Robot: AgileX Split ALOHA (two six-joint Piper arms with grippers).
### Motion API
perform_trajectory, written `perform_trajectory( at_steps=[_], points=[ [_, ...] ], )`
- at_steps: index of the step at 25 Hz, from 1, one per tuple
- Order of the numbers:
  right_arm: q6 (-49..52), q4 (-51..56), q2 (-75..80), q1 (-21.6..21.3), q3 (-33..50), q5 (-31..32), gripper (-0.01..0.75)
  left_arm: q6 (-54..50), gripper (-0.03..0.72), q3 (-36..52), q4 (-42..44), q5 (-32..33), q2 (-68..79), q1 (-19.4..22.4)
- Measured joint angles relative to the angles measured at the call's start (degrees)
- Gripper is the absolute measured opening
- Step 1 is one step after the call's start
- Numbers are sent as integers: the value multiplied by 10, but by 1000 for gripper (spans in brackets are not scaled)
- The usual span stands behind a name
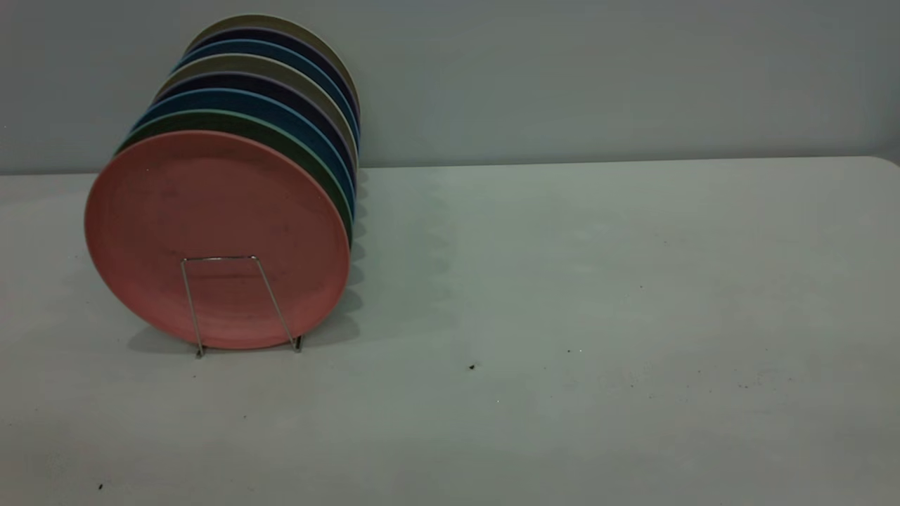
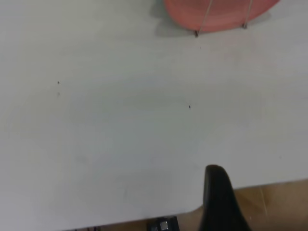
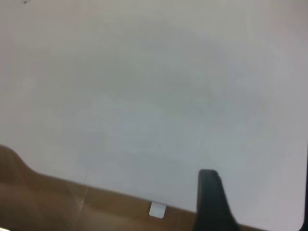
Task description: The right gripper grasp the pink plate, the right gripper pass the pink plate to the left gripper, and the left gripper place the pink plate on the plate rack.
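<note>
The pink plate (image 1: 211, 232) stands upright at the front of the plate rack (image 1: 218, 258), at the table's left; a silver wire loop crosses its lower face. Its lower rim (image 2: 216, 12) and the rack's wire feet (image 2: 196, 33) also show in the left wrist view. Neither gripper shows in the exterior view. A black part of my left gripper (image 2: 219, 202) hangs over the table's near edge, well away from the plate. A black part of my right gripper (image 3: 211, 202) hangs over another stretch of table edge, with no plate in sight.
Behind the pink plate several more plates stand in the rack: a green one (image 1: 281, 144), dark blue ones (image 1: 302, 123) and grey-beige ones (image 1: 281, 67). The grey table (image 1: 562, 281) stretches to the right. Brown floor (image 2: 274, 202) lies beyond the table edge.
</note>
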Motion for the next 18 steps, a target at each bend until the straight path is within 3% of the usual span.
perform_trajectory(
  at_steps=[5,10,18],
  points=[
    [-2,20,-31,0,53,-8,500,-2,476,35,-1,46,-66,0],
    [-16,57,-32,4,72,-45,491,-3,476,43,-1,43,-110,0],
    [-16,55,-34,10,74,-49,455,-7,476,56,-2,32,-119,0]
  ],
)
